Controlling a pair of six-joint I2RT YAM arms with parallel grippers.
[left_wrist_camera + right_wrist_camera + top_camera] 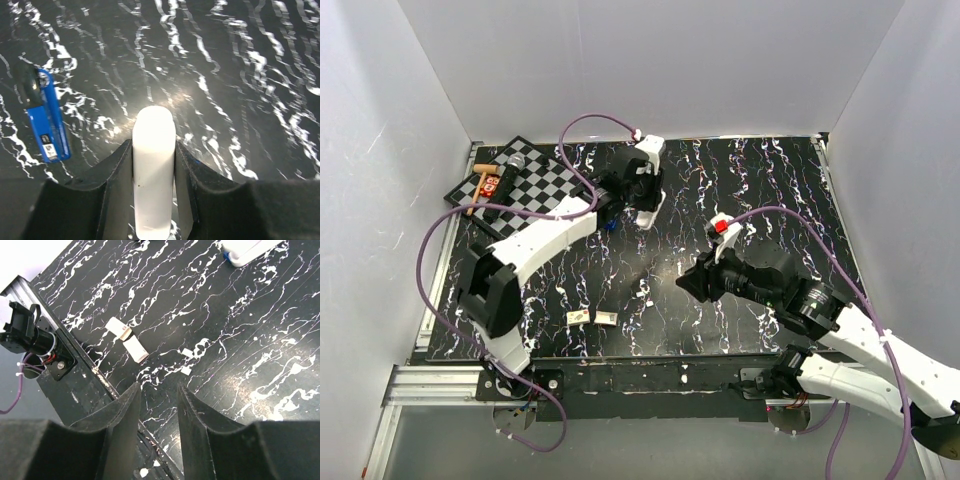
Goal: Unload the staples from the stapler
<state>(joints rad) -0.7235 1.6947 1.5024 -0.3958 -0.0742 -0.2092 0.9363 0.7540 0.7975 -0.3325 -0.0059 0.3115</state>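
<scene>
My left gripper [646, 203] [154, 143] is shut on the white stapler [153, 165] at the back middle of the table. The stapler also shows as a white body [246, 250] at the top of the right wrist view. My right gripper [688, 283] [158, 387] hovers open over the near middle of the table, with nothing between its fingers. Two small pale strips, seemingly staples [187, 353], lie on the black marbled table [760, 190] just beyond its jaws. A blue bar with a black end [47, 125] lies to the left of the stapler.
Two small tan-and-white boxes [592, 318] [127, 338] lie near the front edge. A checkerboard [535, 180] with a wooden tool and a red item sits at the back left. White walls surround the table, and a metal rail [75, 365] runs along the near edge.
</scene>
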